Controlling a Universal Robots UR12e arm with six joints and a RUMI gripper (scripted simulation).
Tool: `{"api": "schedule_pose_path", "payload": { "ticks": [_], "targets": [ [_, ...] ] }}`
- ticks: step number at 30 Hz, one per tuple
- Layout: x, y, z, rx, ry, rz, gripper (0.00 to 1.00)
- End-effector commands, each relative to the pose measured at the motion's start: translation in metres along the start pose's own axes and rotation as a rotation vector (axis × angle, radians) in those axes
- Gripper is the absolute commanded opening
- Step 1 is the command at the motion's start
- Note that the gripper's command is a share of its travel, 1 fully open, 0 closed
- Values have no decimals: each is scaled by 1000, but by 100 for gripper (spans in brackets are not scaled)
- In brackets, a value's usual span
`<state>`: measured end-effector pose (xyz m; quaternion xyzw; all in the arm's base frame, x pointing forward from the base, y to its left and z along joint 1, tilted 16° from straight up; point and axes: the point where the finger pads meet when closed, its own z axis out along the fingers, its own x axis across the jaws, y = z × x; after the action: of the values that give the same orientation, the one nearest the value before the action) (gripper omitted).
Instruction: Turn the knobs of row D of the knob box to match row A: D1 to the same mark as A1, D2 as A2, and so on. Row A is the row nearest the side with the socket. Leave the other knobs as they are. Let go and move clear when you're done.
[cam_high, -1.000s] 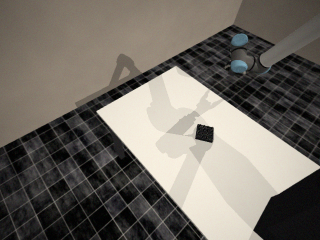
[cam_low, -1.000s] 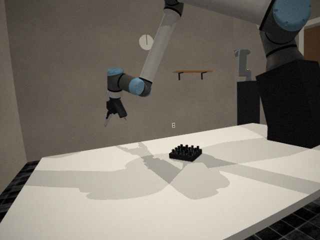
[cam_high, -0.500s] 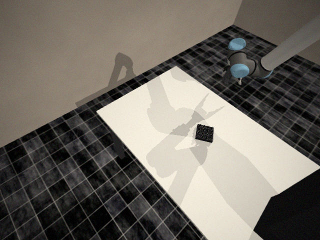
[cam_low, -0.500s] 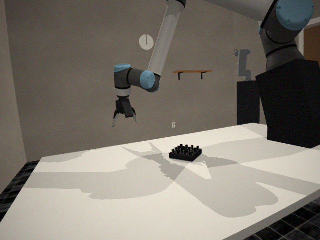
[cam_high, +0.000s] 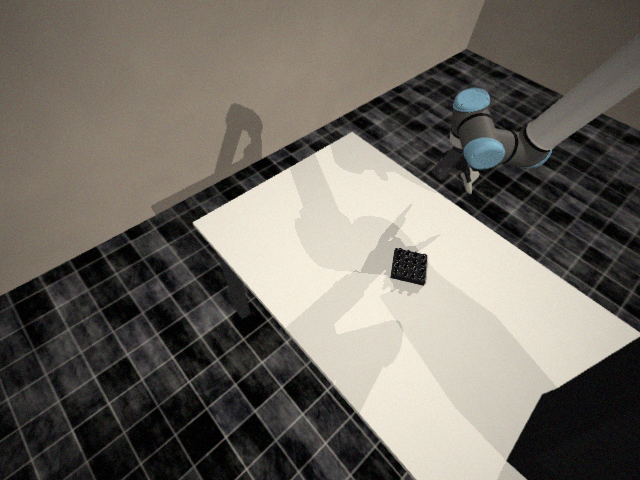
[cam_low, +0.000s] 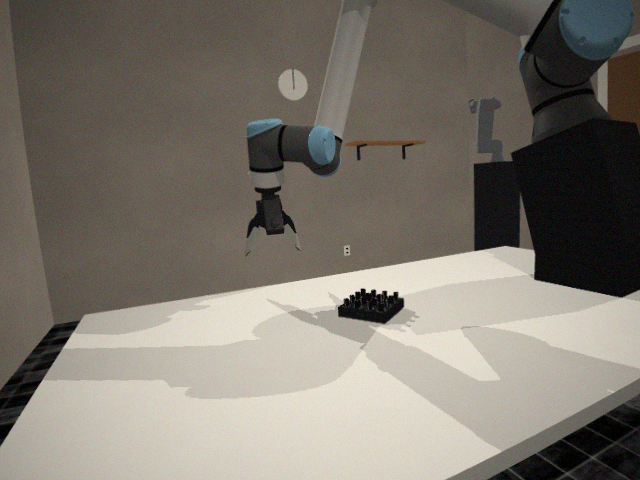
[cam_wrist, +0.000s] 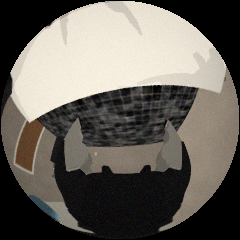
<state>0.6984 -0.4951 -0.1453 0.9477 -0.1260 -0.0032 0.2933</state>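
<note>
So the knob box sits mid-table, and the gripper hangs high above, off to its far side, jaws spread wide, holding nothing.

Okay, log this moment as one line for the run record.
phase: approach | gripper: open, empty, high above table | knob box: untouched on table | row D knobs: not yet turned

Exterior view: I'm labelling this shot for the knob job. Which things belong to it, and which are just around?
Belongs to the job:
- knob box, on the white table
- gripper, open and empty, hanging high above the table, away from the box

Just around:
- wall shelf
- round wall clock
- wall outlet
- dark cabinet
</note>
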Motion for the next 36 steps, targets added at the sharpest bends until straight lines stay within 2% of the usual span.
{"api": "schedule_pose_path", "payload": {
  "ticks": [1, 3, 6, 9, 15, 21, 23, 29, 36],
  "targets": [
    [-32, -48, -17, 56, -21, 132, 100],
    [-41, -59, -20, 69, -27, 163, 100],
    [-42, -62, -21, 71, -28, 170, 100],
    [-64, -94, -32, 107, -40, 256, 100],
    [-89, -129, -43, 146, -55, 349, 100],
    [-122, -176, -58, 197, -75, 473, 100],
    [-122, -176, -58, 197, -75, 473, 100],
    [-158, -227, -72, 251, -99, 600, 100],
    [-184, -265, -84, 293, -116, 701, 100]
  ]
}}
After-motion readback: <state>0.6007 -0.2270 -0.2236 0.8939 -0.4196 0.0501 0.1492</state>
